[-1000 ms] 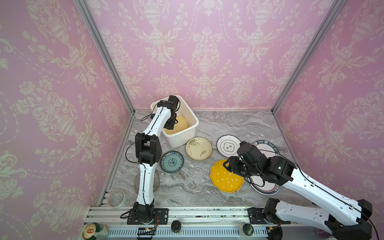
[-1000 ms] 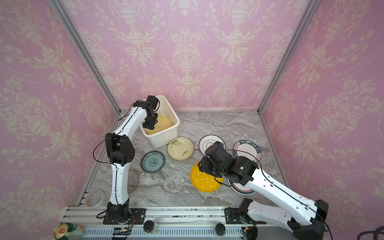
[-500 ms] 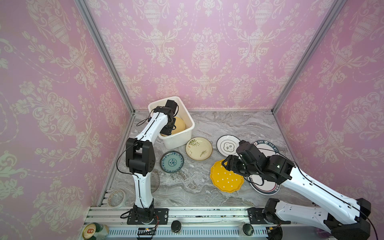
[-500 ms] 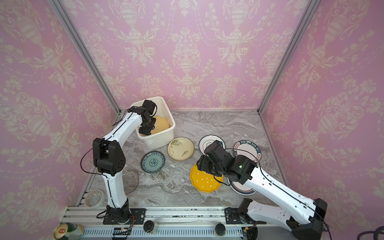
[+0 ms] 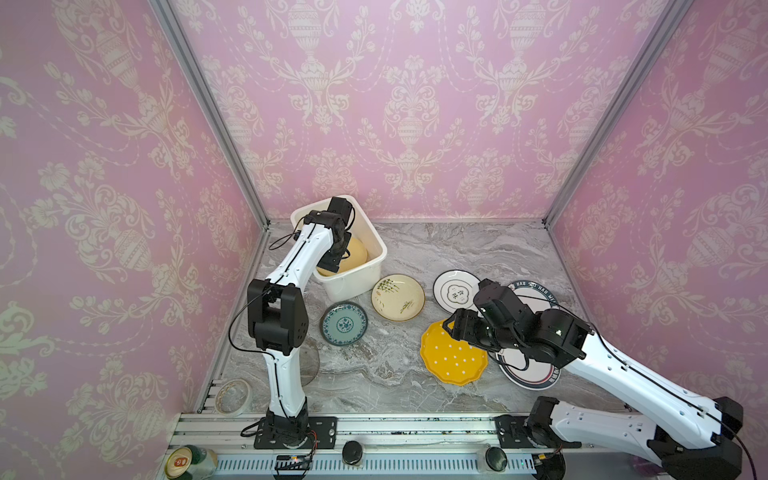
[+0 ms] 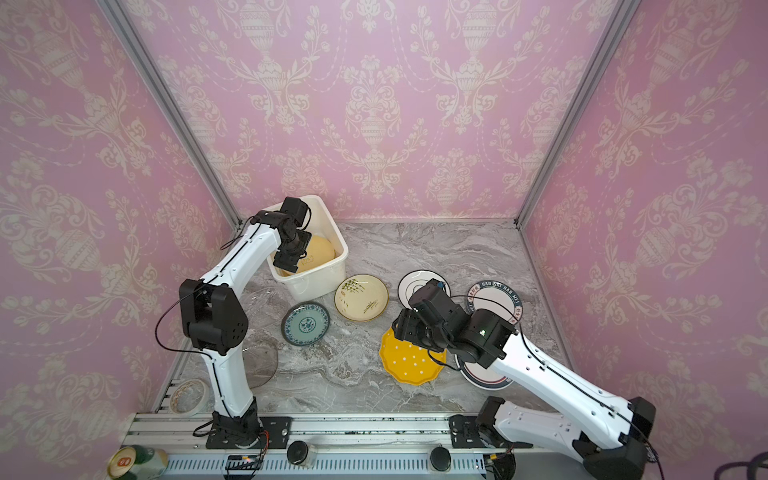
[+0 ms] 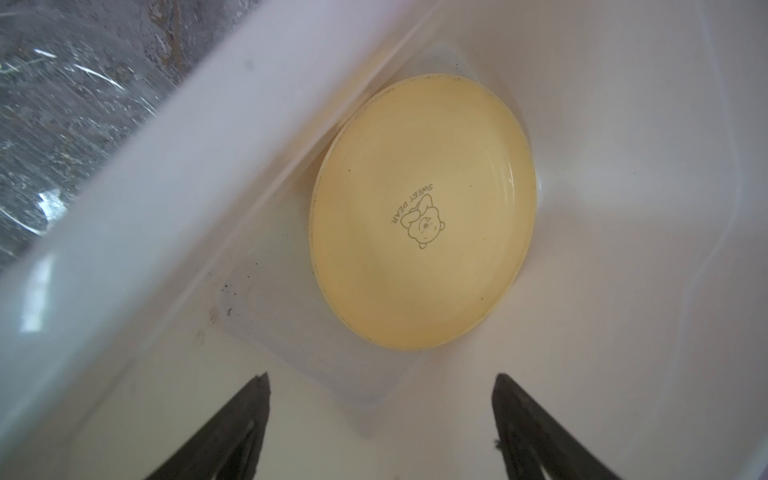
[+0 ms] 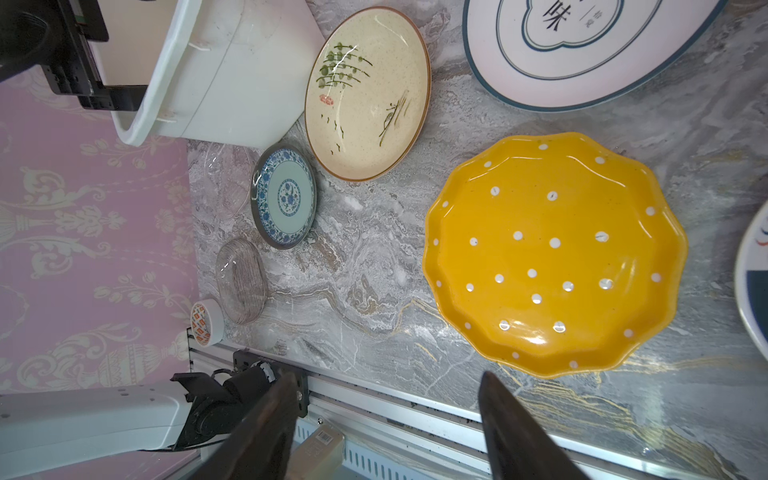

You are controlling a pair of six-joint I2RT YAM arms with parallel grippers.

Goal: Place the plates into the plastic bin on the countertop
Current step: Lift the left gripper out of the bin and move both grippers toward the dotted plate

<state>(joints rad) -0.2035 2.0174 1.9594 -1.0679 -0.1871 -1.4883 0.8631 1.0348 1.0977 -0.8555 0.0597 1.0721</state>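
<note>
The white plastic bin (image 5: 376, 266) stands at the back left of the marble countertop (image 5: 465, 249). A pale yellow plate (image 7: 422, 212) lies in it. My left gripper (image 7: 380, 415) hangs open inside the bin, just short of that plate, holding nothing. On the countertop lie a cream sprig plate (image 5: 397, 297), a teal plate (image 5: 344, 323), a white dark-rimmed plate (image 5: 451, 286) and a dotted yellow plate (image 5: 453, 359). My right gripper (image 5: 451, 326) hovers open over the yellow plate's far edge. A clear glass plate (image 8: 241, 280) lies near the left arm's base.
Two large dark-rimmed plates (image 5: 534, 372) lie under the right arm, partly hidden. A clear tape roll (image 5: 233, 397) sits on the rail at the front left, and a can (image 5: 183, 461) beyond it. Aluminium rails edge the countertop.
The left gripper has opened and drawn back from the pale yellow plate, which stays in the bin; its elbow swung out and down. The right gripper has opened wider over the yellow plate.
</note>
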